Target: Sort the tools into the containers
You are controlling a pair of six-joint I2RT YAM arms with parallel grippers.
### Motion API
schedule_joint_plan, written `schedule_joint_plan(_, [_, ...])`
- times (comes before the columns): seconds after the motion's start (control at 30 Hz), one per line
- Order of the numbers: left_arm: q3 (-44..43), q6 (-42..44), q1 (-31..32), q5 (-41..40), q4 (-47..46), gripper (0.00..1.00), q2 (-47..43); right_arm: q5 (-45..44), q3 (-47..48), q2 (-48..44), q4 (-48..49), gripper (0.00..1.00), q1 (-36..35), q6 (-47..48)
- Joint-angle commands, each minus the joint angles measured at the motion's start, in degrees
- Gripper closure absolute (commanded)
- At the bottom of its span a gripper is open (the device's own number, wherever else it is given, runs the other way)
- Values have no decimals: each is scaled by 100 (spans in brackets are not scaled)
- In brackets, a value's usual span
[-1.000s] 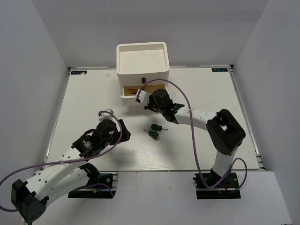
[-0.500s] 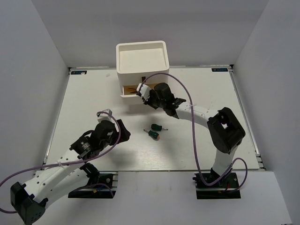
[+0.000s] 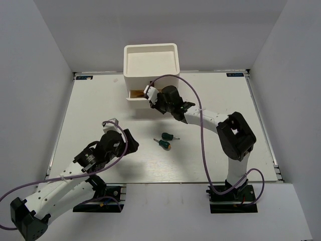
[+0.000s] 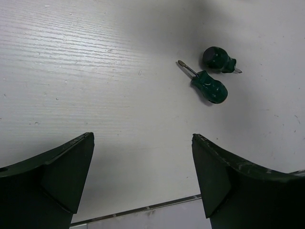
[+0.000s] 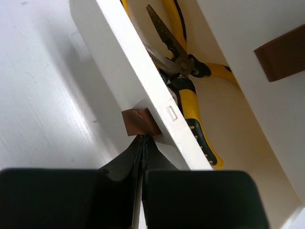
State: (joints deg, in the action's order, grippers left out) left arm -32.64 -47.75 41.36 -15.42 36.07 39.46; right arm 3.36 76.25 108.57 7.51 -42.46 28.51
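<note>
right gripper (image 5: 143,140) pinched closed, tips touching brown handle (image 5: 139,122) of drawer (image 5: 125,71) holding yellow pliers (image 5: 189,98); left gripper (image 4: 143,138) spread wide, empty, near stubby green screwdrivers (image 4: 209,87).

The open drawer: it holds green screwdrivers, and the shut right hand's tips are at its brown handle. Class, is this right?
Not quite: the contents are wrong. The drawer holds yellow-handled pliers, as the right wrist view shows. The shut right hand is indeed at its brown handle.
</note>
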Motion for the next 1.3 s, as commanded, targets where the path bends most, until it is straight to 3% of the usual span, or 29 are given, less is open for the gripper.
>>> schedule_joint_plan(0.0, [30, -59, 12, 13, 75, 7, -70, -581, 460, 137, 656, 100, 18, 110])
schedule_joint_plan(0.13, [30, -59, 12, 13, 75, 7, -70, -1038, 689, 295, 603, 100, 53, 207])
schedule_joint_plan(0.37, [30, -59, 12, 13, 22, 7, -18, -661, 663, 295, 489, 100, 150, 199])
schedule_joint_plan(0.77, [-23, -59, 12, 13, -30, 7, 149, -1276, 1313, 928, 682, 100, 176, 506])
schedule_joint_plan(1.27, [-23, 142, 12, 74, -671, 9, 720, -1452, 1138, 885, 813, 100, 299, 524])
